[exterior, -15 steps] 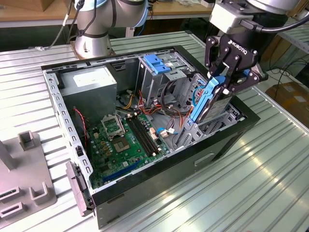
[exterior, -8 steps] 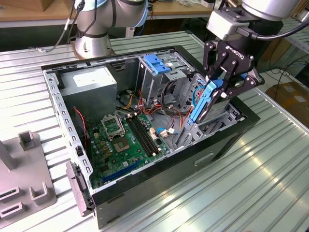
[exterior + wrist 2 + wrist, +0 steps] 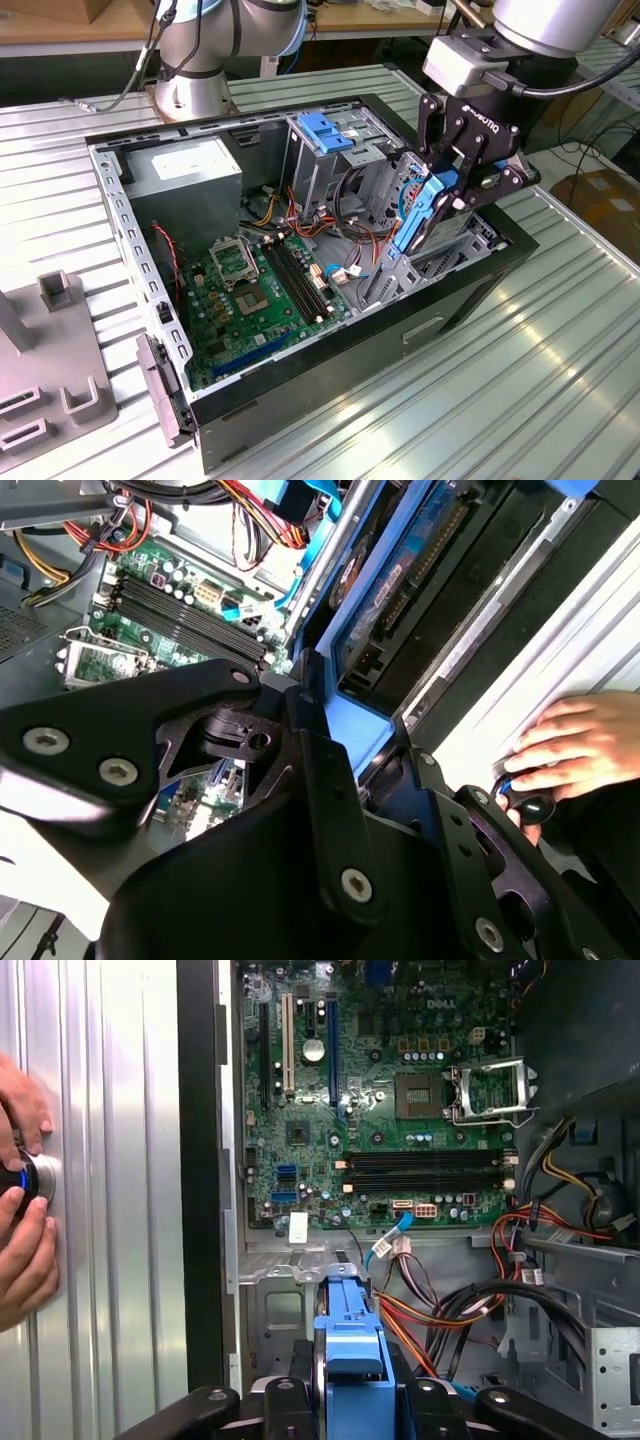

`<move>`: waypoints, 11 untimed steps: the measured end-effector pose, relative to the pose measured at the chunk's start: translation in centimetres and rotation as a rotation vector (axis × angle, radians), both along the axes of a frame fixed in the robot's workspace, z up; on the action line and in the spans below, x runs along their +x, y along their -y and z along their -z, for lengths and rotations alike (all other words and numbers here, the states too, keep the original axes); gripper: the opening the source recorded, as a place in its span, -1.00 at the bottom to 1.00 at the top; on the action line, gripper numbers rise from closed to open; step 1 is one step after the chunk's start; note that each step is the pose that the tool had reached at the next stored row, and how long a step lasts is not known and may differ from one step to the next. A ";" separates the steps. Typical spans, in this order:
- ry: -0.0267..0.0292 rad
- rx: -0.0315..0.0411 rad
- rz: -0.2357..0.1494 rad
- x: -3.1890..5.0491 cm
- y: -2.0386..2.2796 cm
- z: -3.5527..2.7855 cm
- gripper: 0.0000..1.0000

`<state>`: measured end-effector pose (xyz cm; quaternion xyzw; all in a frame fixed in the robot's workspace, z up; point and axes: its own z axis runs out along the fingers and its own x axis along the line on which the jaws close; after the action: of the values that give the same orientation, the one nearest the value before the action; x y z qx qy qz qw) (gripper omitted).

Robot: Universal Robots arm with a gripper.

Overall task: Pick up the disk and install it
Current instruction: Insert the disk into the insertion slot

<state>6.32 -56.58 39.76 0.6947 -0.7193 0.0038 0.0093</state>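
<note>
The disk (image 3: 418,215) is a flat drive with blue plastic rails, held on edge and tilted. My gripper (image 3: 447,192) is shut on it, above the side of the open computer case (image 3: 130,250) toward the exterior view's right. Its lower end reaches down near the bay beside the motherboard (image 3: 262,290). In the first wrist view the disk's blue rail (image 3: 350,1335) stands up between my black fingers (image 3: 290,1400). The second wrist view looks along the disk (image 3: 395,580) from behind the gripper (image 3: 365,742).
Inside the case are a grey power supply box (image 3: 185,172), a metal drive cage with a blue top (image 3: 327,135) and loose cables (image 3: 350,240). A person's hand (image 3: 22,1195) rests on a round knob on the ribbed table. A grey fixture (image 3: 45,365) sits at the exterior view's left.
</note>
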 end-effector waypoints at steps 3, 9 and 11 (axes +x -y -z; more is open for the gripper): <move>-0.0001 0.0000 0.000 0.00 0.02 0.52 -0.26; -0.0001 0.0000 0.000 0.00 0.05 1.38 -0.26; -0.0001 0.0001 0.000 0.00 0.06 1.65 -0.26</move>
<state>6.32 -56.64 38.11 0.6947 -0.7193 0.0037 0.0093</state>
